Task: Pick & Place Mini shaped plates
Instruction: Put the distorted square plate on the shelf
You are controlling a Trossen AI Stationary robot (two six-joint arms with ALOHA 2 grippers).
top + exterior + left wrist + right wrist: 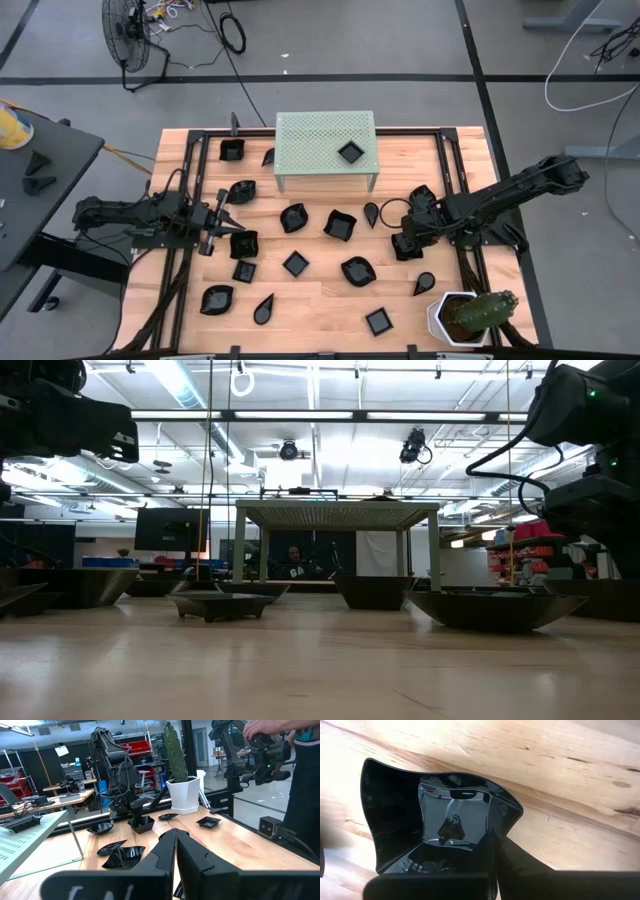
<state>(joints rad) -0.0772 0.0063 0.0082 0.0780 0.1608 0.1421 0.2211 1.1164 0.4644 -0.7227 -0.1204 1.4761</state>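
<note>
Close against the right wrist camera sits a wavy-rimmed dish (445, 815), glossy black, resting on the pale wood. The right gripper (495, 865) has its jaws closed together on the dish's near rim, and the thin edge looks pinched between them. From above, that right gripper (405, 243) is at the right side of the tabletop (320, 300), midway between near and far, with the wavy-rimmed dish (402, 250) under its tip.

Across on the left side, the left gripper (232, 224) is raised and points toward the middle. Its jaws are shut with nothing between them, well above the black plates.

The other mini shaped plates (339, 224) are scattered over the whole tabletop: squares, teardrops and leaf shapes, none stacked. Several cluster in the centre, a few lie along the near edge, and two are at the far left corner. One small square plate (350, 152) rests on top of the green perforated stand (325, 150), which stands at the far edge in the middle. A white cactus pot (460, 317) occupies the near right corner, well apart from both grippers. Beyond the tabletop, the left wrist view catches a person's hand (267, 729) on some equipment.
</note>
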